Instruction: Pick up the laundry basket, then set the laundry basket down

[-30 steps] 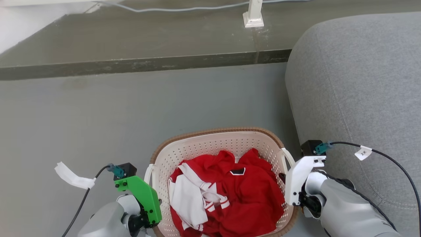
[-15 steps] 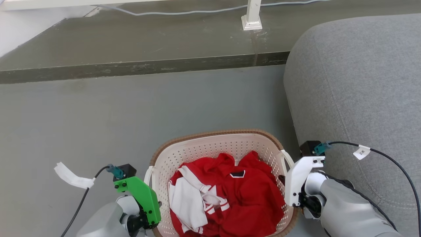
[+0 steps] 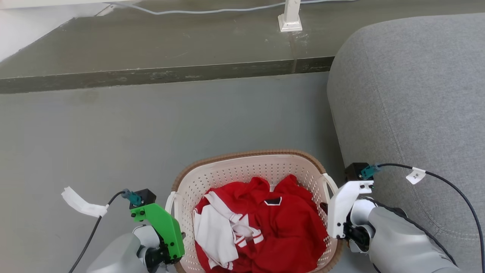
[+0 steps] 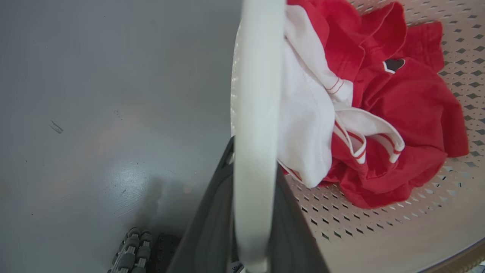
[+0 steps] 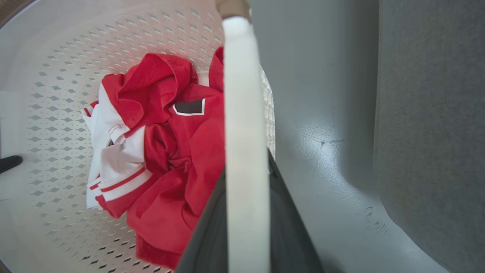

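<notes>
The laundry basket (image 3: 246,168), cream-white and perforated with a brown woven rim, is at the bottom middle of the head view. It holds a red and white garment (image 3: 273,223). My left gripper (image 3: 168,242), under its green mount, is at the basket's left side. In the left wrist view its dark fingers (image 4: 212,227) are shut on the white left handle (image 4: 257,94). My right gripper (image 3: 335,223), under its white mount, is at the right side. Its fingers (image 5: 288,235) are shut on the white right handle (image 5: 242,94).
A grey sofa (image 3: 409,94) stands close against the basket's right side. Grey floor (image 3: 151,132) stretches ahead and to the left, up to a dark raised step (image 3: 151,76). On that step stand a white post base (image 3: 290,22) and a cable.
The whole head picture has barely changed. The basket and both grippers sit in nearly the same places in it. Both grips stay the same.
</notes>
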`<state>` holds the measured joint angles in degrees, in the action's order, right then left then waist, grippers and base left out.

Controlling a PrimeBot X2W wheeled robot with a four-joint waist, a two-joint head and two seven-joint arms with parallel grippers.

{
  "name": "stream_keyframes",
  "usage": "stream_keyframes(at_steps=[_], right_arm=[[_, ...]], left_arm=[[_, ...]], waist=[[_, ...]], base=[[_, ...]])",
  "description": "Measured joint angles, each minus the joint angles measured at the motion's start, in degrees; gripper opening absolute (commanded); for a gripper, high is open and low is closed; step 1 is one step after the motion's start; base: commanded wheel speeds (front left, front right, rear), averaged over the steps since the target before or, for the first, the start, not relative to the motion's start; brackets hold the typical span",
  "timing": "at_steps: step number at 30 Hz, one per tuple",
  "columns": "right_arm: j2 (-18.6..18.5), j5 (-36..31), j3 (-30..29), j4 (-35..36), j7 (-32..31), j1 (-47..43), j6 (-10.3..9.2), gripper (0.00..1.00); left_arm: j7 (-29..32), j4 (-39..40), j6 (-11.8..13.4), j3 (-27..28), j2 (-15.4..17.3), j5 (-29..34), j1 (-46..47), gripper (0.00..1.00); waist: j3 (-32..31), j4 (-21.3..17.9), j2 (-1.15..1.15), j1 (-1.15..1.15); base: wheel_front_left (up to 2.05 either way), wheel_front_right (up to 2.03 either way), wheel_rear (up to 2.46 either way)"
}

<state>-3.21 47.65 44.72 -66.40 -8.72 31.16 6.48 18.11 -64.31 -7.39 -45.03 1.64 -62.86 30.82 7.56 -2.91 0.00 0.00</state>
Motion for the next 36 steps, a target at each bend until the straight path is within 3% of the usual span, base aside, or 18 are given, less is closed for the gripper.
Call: stream_keyframes(at_steps=[19,36], right_arm=[[-0.02,0.8,1.23,-0.07,0.18,0.17,0.0,0.0],[-0.18,0.78,1.21,-0.05,4.72,4.86,0.0,0.0]], left_arm=[[-0.08,0.41,0.0,-1.01,0.43,-0.48,0.01,0.0],[-4.76,1.89,0.0,-1.26,1.22,0.09,4.2,0.0]], waist=[[1.12,-0.14,0.0,0.0],[7.94,-0.04,0.0,0.0]], base=[[0.0,0.0,0.0],[0.0,0.0,0.0]])
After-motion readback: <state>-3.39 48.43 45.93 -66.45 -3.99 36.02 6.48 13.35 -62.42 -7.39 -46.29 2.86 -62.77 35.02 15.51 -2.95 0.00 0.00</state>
